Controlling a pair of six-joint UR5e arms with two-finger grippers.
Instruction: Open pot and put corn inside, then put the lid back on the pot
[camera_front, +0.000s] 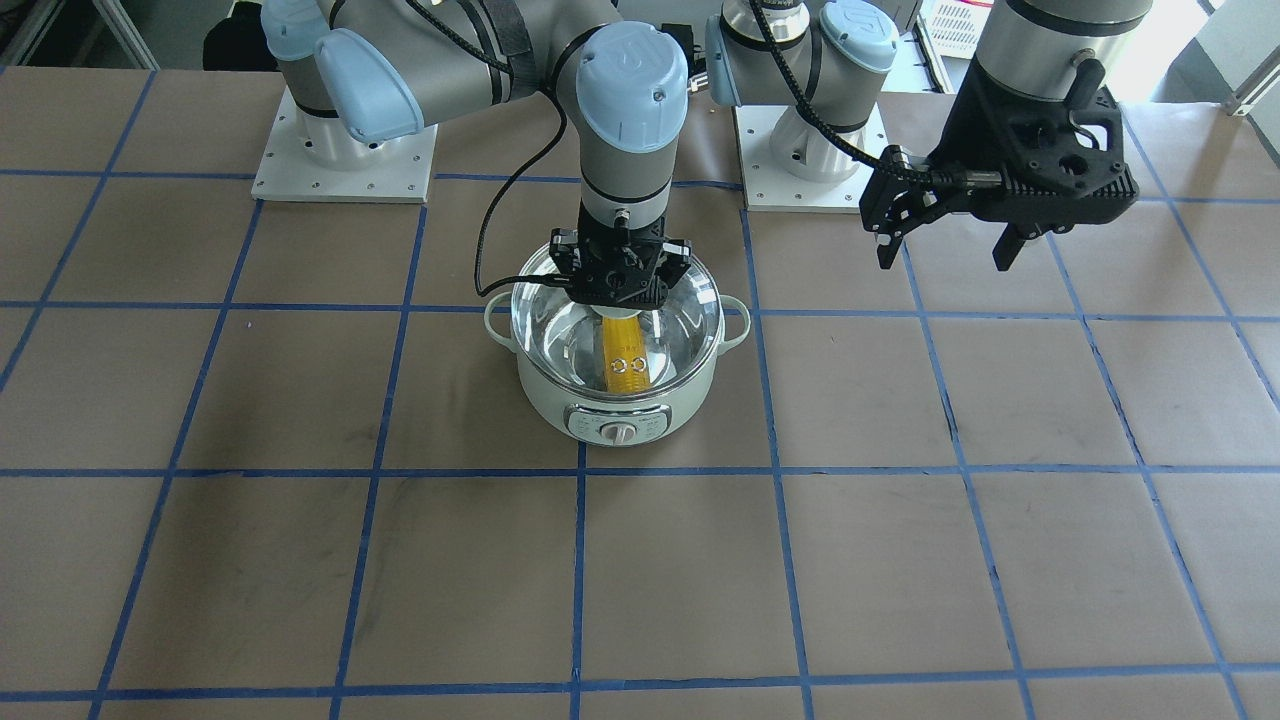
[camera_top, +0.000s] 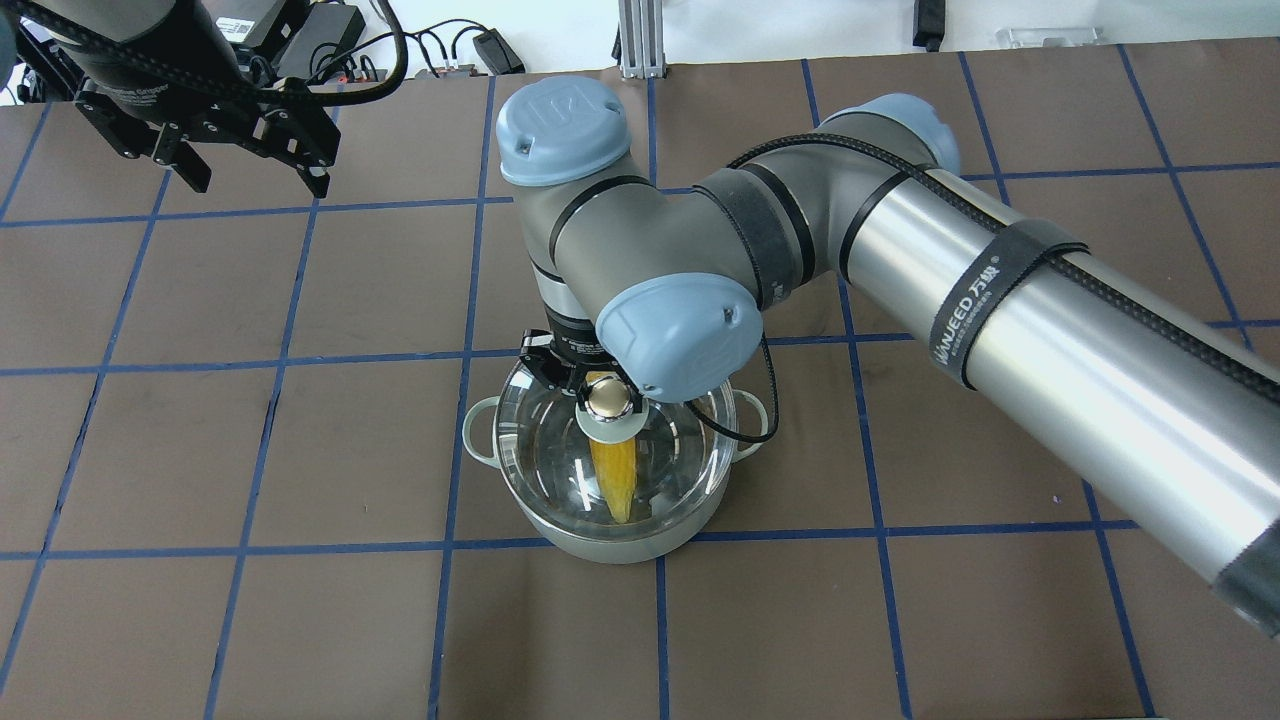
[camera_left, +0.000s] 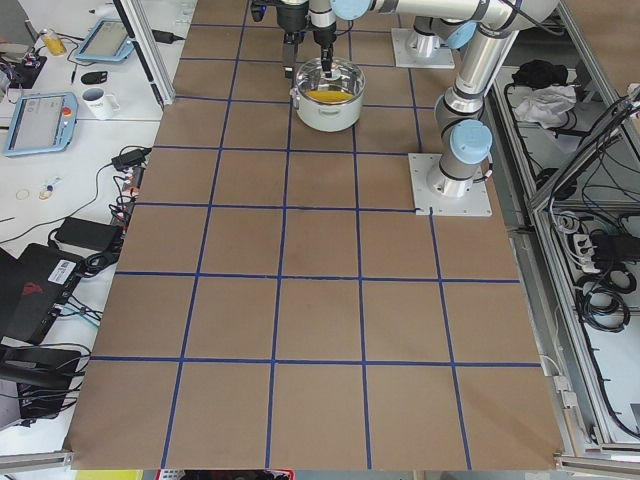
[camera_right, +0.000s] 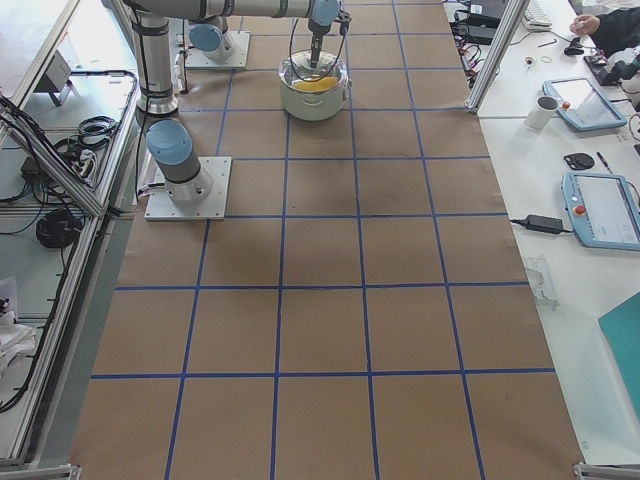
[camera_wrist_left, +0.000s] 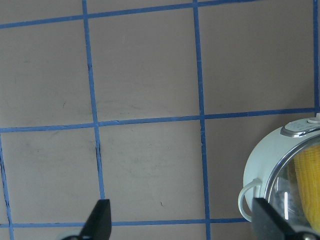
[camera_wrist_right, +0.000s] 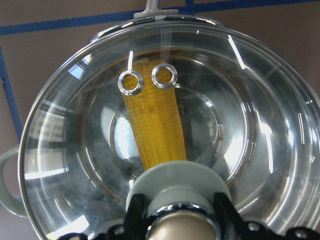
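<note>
The mint-green pot (camera_front: 620, 405) stands mid-table, its knob panel facing away from the robot. The yellow corn (camera_front: 626, 360) lies inside it and also shows in the right wrist view (camera_wrist_right: 152, 130). The glass lid (camera_top: 560, 450) sits level on the pot's rim. My right gripper (camera_top: 600, 392) points straight down and is shut on the lid's gold-capped knob (camera_top: 612, 399), with one finger on each side in the right wrist view (camera_wrist_right: 175, 227). My left gripper (camera_top: 258, 183) is open and empty, held high and well off to the pot's side. In its wrist view, the pot (camera_wrist_left: 265, 165) sits at the lower right.
The brown table (camera_front: 900, 560) carries a blue tape grid. The two arm base plates (camera_front: 345, 160) stand at the robot's edge. A black cable (camera_top: 755, 400) loops from the right wrist past the pot's handle. Side desks hold tablets and a mug (camera_right: 545, 112).
</note>
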